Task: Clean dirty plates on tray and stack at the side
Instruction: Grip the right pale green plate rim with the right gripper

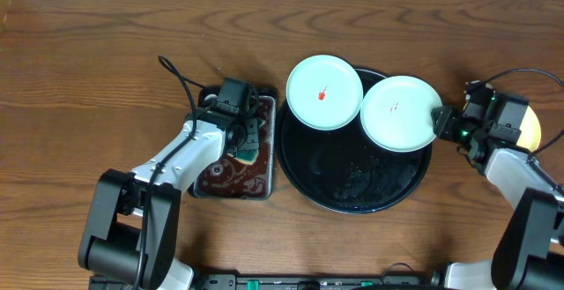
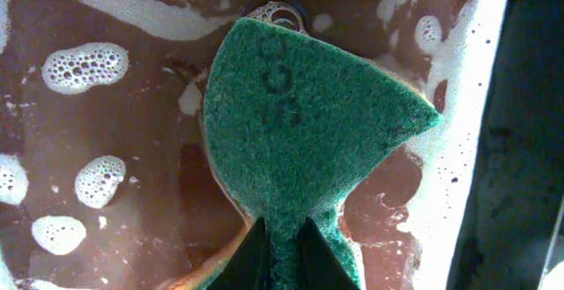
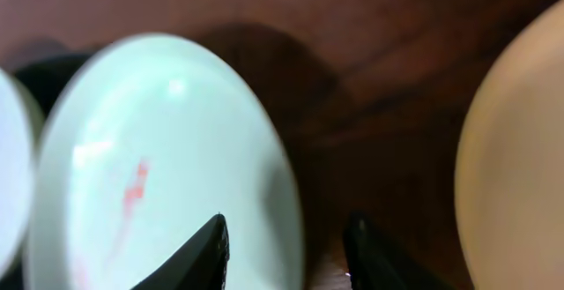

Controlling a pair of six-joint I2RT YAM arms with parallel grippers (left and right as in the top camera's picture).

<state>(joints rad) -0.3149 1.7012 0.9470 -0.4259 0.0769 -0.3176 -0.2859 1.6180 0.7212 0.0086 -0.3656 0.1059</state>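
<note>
Two pale blue-green plates lie on the black tray [image 1: 357, 197]: the left one [image 1: 324, 92] has a red speck, the right one [image 1: 401, 114] has faint marks. A pale yellow plate [image 1: 531, 127] lies on the table at the far right, partly hidden by my right arm. My right gripper [image 1: 443, 122] is open, its fingers [image 3: 286, 250] astride the right plate's rim [image 3: 159, 175]. My left gripper [image 1: 247, 138] is shut [image 2: 284, 255] on a green sponge [image 2: 308, 122] over the pan.
A rectangular metal pan [image 1: 236, 184] of brown foamy liquid [image 2: 115, 149] stands left of the tray. The yellow plate [image 3: 520, 149] is close to the right of my right gripper. Cables run along both arms.
</note>
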